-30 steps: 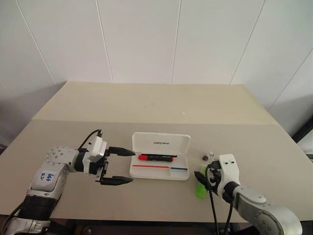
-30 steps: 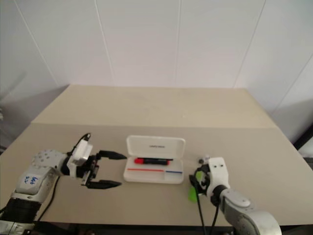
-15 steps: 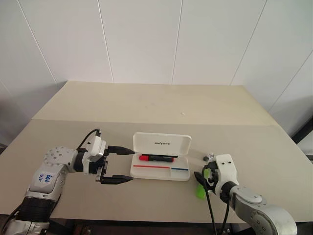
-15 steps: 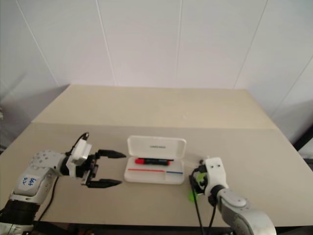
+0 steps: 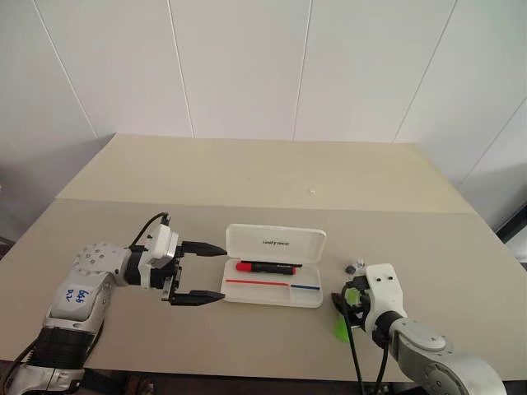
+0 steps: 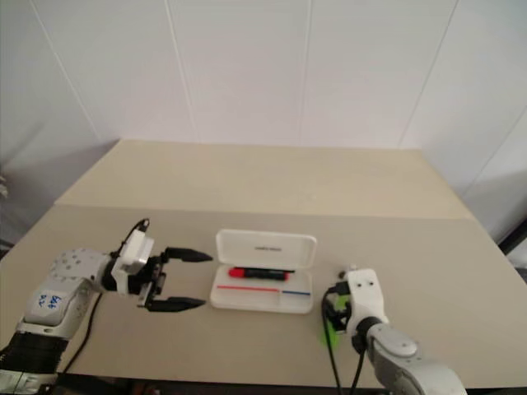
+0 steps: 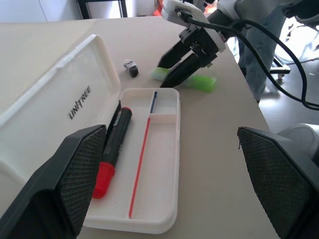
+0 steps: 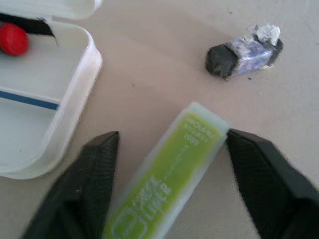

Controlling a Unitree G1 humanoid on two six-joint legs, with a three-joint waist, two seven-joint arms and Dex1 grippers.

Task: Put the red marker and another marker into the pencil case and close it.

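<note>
Right gripper (image 8: 169, 164) spread either side of the lime-green marker (image 8: 169, 179), near end cut off. Left gripper (image 5: 203, 271) wide, empty.

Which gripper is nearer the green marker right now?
Right. The right gripper straddles the green marker; the left gripper hangs beyond the pencil case.
</note>
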